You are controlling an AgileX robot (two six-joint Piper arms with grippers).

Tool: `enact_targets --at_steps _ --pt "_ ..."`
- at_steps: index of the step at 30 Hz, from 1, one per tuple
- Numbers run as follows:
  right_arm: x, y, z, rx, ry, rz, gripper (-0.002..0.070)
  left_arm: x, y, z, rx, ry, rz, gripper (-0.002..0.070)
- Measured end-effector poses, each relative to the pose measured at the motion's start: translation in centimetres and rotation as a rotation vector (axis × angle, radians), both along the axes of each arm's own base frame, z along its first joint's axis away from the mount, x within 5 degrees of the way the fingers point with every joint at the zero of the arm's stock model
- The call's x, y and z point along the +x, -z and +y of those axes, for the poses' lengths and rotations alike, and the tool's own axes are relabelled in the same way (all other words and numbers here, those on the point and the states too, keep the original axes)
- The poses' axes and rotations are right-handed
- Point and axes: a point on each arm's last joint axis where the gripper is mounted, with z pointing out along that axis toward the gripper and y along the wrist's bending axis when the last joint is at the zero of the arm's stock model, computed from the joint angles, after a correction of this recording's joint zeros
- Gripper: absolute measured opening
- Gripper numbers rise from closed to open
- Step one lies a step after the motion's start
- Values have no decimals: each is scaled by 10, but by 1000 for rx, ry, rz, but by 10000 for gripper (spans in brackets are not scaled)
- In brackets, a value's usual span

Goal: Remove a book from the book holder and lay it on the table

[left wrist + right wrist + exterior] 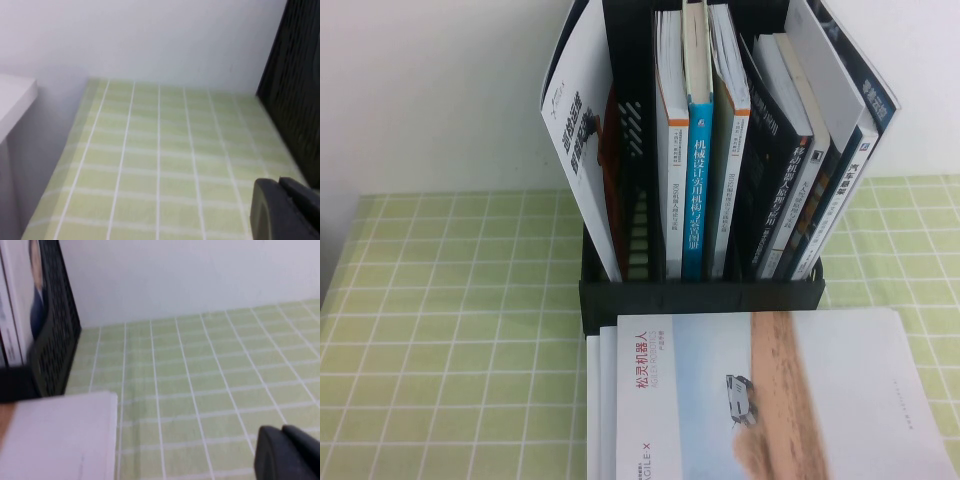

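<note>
Green-checked table [450,330], black book holder [700,295] on it, pale-blue-and-sand book [770,400] in front

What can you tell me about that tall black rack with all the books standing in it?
The book holder is a tall black rack, plastic by its look, with upright dividers, one pierced by slanted slots, and a low front lip. It stands on the green-checked table against the white wall. Books fill its compartments: a white-covered book leans out at its left end, a blue-spined book stands near the middle, dark ones lean to the right. A pale-blue-and-sand book lies flat just before the lip.
</note>
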Motion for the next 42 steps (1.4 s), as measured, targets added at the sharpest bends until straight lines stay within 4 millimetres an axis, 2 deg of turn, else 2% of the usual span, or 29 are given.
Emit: enact_targets --at_steps 5,10,12,17,20,23,27,30,34,38,42 --pt "3 -17 -1 24 18 -192 -2 1 -12 0 -97 -13 -123 -3" --pt "2 -30 -3 -36 29 -335 -2 2 -22 2 -142 -27 -237 -3" --pt "2 -33 -3 -43 32 -363 -2 1 -25 2 -225 -36 -270 -3" --pt "0 -44 -4 -10 50 -492 -2 1 -30 4 -564 -59 -301 -3" --pt "-4 -57 -6 27 64 -639 -2 0 -35 7 -636 -68 -367 -3" --pt "-10 -69 -7 73 71 -801 -2 -3 -47 12 -659 -80 -511 -3" --pt "-19 -84 -7 157 43 -971 -2 -15 -68 20 -677 -86 -794 -3" --pt "-26 -107 -3 139 0 -1036 -2 -22 -83 21 -667 -64 -886 -3" --pt "-43 -156 3 93 -54 -1097 -2 -33 -124 14 -625 7 -871 -3" --pt "-54 -208 4 163 -65 -1051 -2 -45 -170 8 -531 46 -821 -3" --pt "-49 -254 3 207 -44 -937 -2 -34 -208 4 -445 40 -664 -3"
